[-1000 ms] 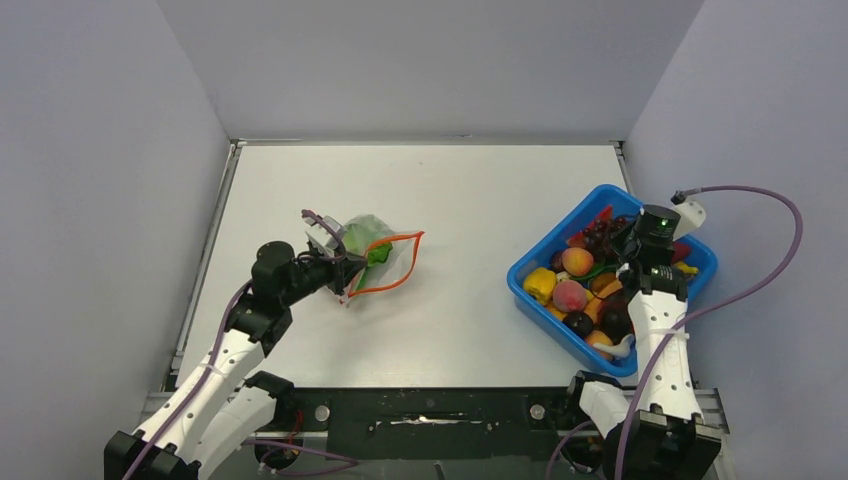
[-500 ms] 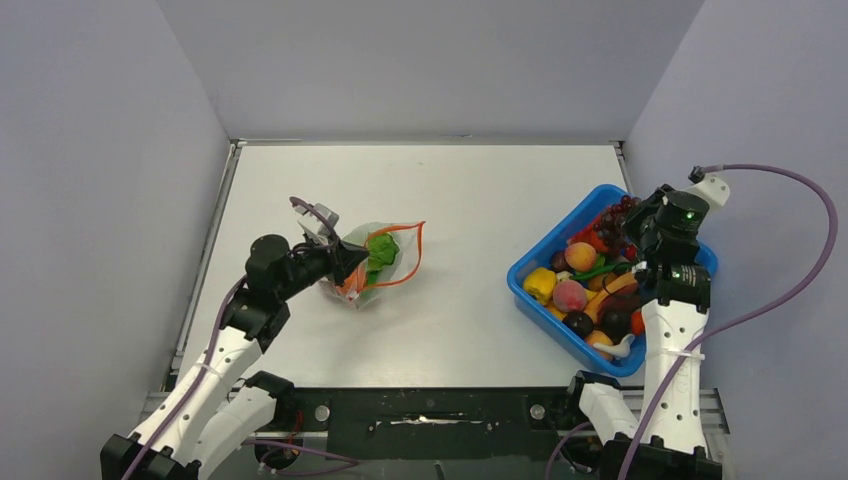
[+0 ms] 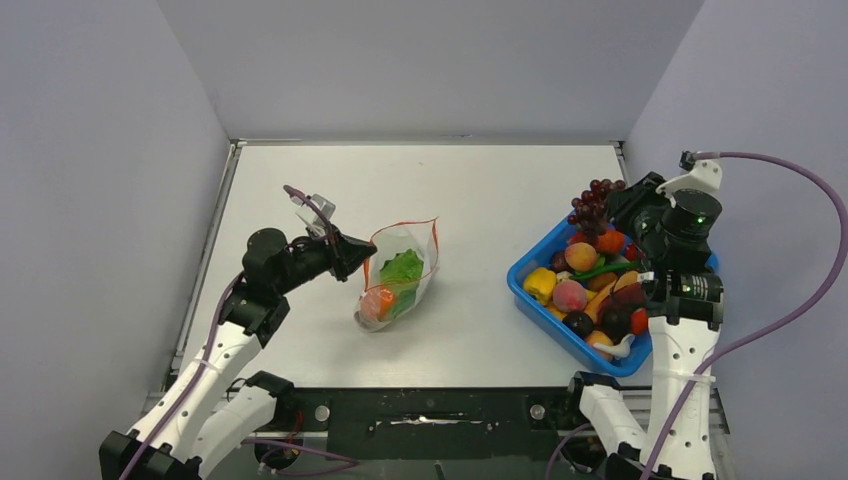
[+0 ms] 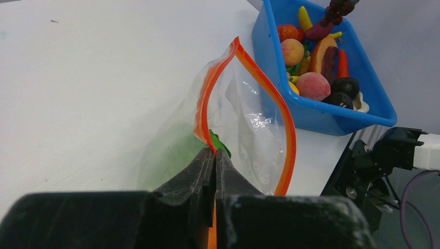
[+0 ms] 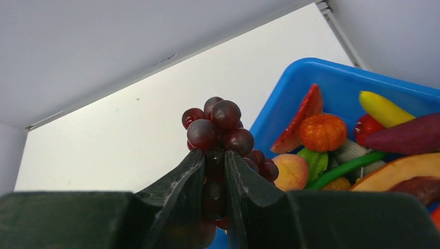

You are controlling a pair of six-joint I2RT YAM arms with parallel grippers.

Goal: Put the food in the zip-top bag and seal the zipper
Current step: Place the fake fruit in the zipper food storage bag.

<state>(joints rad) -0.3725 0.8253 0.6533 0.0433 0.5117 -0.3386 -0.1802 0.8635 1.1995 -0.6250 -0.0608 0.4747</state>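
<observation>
Left end effector point(image 3: 350, 256): closed, its fingers pressed together on the zipper's edge; the left wrist view shows the orange-red strip pinched between the two tips.
Zip-top bag point(image 3: 412, 290): on the tabletop point(image 3: 480, 190), at about 8 o'clock from its centre and well apart from the blue bin. It is held by its 9 o'clock side, and its lower end points toward 7 o'clock and appears to rest on the surface.
Zipper point(image 3: 436, 245): unsealed, spread into an open loop, with the mouth toward 12 to 1 o'clock. In the left wrist view the strip point(image 4: 288, 136) rises from the fingertips and arches over.
Inside the bag: a green lettuce leaf point(image 3: 402, 267) in the middle, and an orange piece point(image 3: 378, 301) below it at 7 o'clock.
Right end effector point(image 3: 606, 203): clamped on the grapes, with part of the bunch between its fingers point(image 5: 176, 179).
Grapes point(image 3: 590, 203): a dark purple bunch held over the bin's 11 o'clock corner. In the right wrist view the bunch point(image 5: 218, 124) stands clear past the fingertips.
Blue bin point(image 3: 521, 281): at 3 o'clock on the tabletop, just beside the right arm.
Food in the bin point(image 3: 571, 296): peach-coloured, yellow, orange, red and dark pieces piled together.
</observation>
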